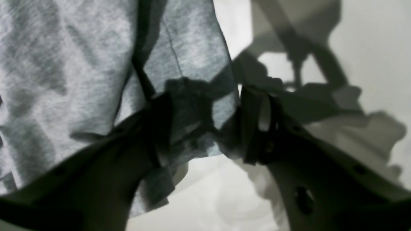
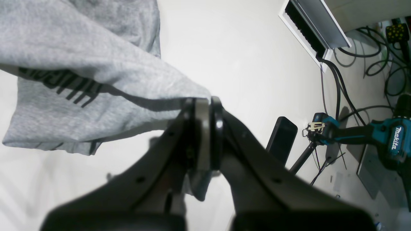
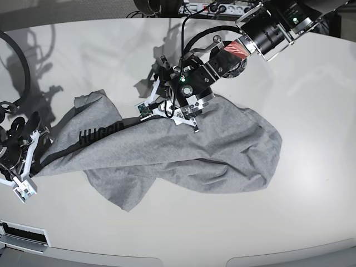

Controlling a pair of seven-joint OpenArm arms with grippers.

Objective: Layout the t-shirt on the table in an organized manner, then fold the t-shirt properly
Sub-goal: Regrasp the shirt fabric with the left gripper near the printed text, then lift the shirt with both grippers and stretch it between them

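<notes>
T-shirt: the heather-grey knit short-sleeved t-shirt (image 3: 183, 150) lies crumpled and unfolded across the middle of the large glossy white tabletop (image 3: 311, 211), with part of its bold black block lettering (image 3: 100, 133) showing near its left end in the base view.

Right gripper: the black right gripper (image 2: 207, 110) sits at the shirt's left end in the base view. Its 2 jaws are pressed together on a corner of the grey fabric, which stretches away taut to the left in the right wrist view, and a small tail of cloth hangs below the pads.

Left gripper: the black left gripper (image 1: 205, 125) is at the shirt's far edge, over its upper middle in the base view. Its 2 jaws stand apart, with a bunched fold of fabric in the gap between them; the view is blurred, so whether the pads press the cloth cannot be told.

Beyond the table: a teal cordless drill (image 2: 382, 136) and a tangle of black cables (image 2: 379, 61) lie on the floor past the table edge.
</notes>
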